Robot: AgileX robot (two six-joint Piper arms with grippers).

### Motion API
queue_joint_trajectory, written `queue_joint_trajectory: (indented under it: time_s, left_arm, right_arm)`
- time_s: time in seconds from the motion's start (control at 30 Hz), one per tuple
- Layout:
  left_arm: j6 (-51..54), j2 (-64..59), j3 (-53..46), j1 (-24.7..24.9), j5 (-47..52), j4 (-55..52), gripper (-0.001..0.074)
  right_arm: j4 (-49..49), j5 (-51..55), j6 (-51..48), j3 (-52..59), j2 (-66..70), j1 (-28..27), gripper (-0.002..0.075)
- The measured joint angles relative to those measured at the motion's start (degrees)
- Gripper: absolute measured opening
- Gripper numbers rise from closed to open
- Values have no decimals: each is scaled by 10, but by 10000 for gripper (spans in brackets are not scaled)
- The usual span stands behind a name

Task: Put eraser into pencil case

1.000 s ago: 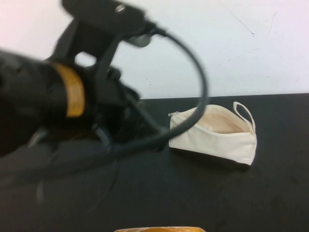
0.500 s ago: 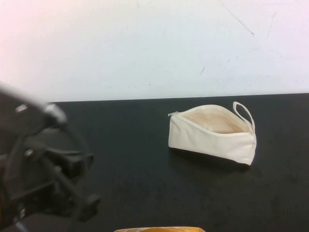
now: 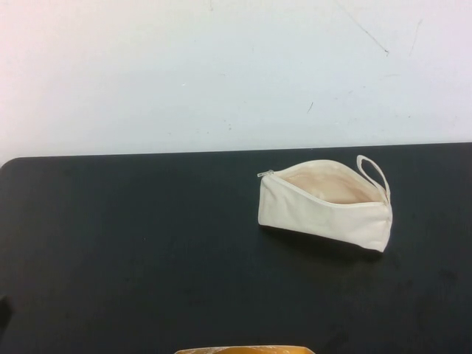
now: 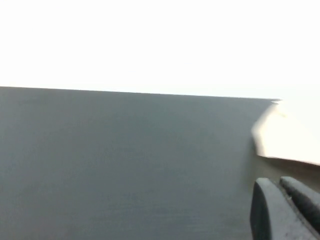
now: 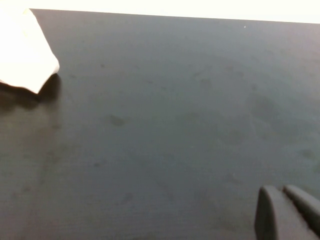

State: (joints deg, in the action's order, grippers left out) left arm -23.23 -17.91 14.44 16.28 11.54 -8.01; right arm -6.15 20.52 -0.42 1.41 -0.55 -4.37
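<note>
The pencil case (image 3: 324, 205) is a cream-white zip pouch lying on the black table (image 3: 147, 251), right of centre, its zip open and the beige lining showing, with the wrist loop (image 3: 375, 172) at its right end. The eraser is not in view in any frame. Only a dark bit of my left arm shows at the left edge of the high view. In the left wrist view my left gripper (image 4: 277, 182) is shut and empty, well above the table, with one end of the pencil case (image 4: 290, 135) a little beyond it. In the right wrist view my right gripper (image 5: 281, 189) is shut and empty, and a corner of the case (image 5: 25, 50) lies far off.
A white wall (image 3: 236, 74) rises behind the table's back edge. The table's left back corner is rounded. An orange-yellow part (image 3: 243, 349) shows at the bottom edge of the high view.
My left arm, which filled the left of the high view, has drawn back down and to the left and is now almost out of that view. The pencil case has not moved.
</note>
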Motion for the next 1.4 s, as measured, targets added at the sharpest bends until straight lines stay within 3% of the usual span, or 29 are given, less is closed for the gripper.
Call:
queue_joint_trajectory:
  time_s: [0.23,0.4,0.7,1.4]
  left_arm:
    - [94,156,-112,-142,-12,69,-1]
    - [205,185,-148,-198,-11,126,-1]
    - [257,185,-159,-206,63,160,-1]
    - [261,185,-157,-206,76,163,-1]
  right_arm:
    - [0,0,0,0,0,0,-1]
    - [0,0,0,0,0,0,-1]
    - [0,0,0,0,0,0,-1]
    - [0,0,0,0,0,0,-1]
